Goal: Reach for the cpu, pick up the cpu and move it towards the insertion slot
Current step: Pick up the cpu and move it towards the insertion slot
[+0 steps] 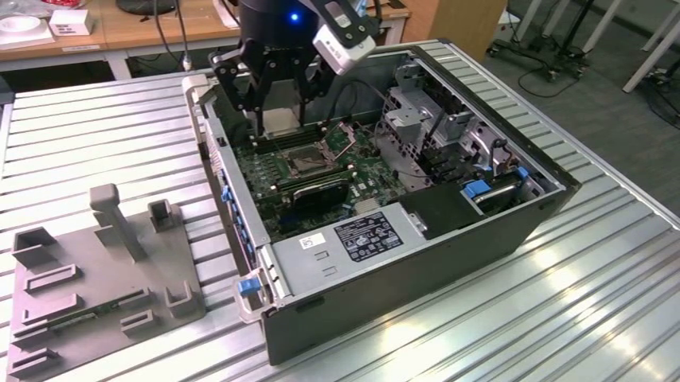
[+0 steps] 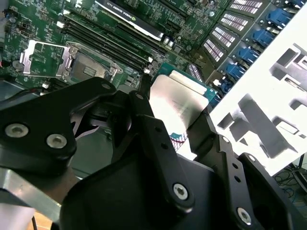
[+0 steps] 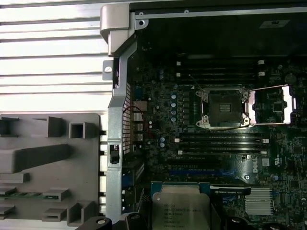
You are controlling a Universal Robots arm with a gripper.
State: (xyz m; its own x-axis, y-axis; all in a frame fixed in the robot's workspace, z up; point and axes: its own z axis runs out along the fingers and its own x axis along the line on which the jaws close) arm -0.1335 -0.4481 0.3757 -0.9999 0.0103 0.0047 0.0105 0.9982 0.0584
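In the exterior view my tool (image 1: 279, 119) hangs over the open computer case (image 1: 510, 231) on the ribbed metal bench (image 1: 107, 135), with the cpu (image 1: 279, 121) pinched between its black fingers (image 1: 253, 95), above the green board. The insertion slot (image 1: 301, 163) lies just below and a little nearer the camera, its frame open. A grey fixture tray (image 1: 95, 278) sits at the exterior view's left.

In the second wrist view the fingers (image 2: 158, 139) close on the cpu's (image 2: 180, 98) edges; the slot (image 2: 72, 62) lies beyond it, apart.

In the first wrist view the cpu (image 3: 181, 211) seems held clear of the board, though contact is hard to judge; the slot (image 3: 223, 108) is well apart.
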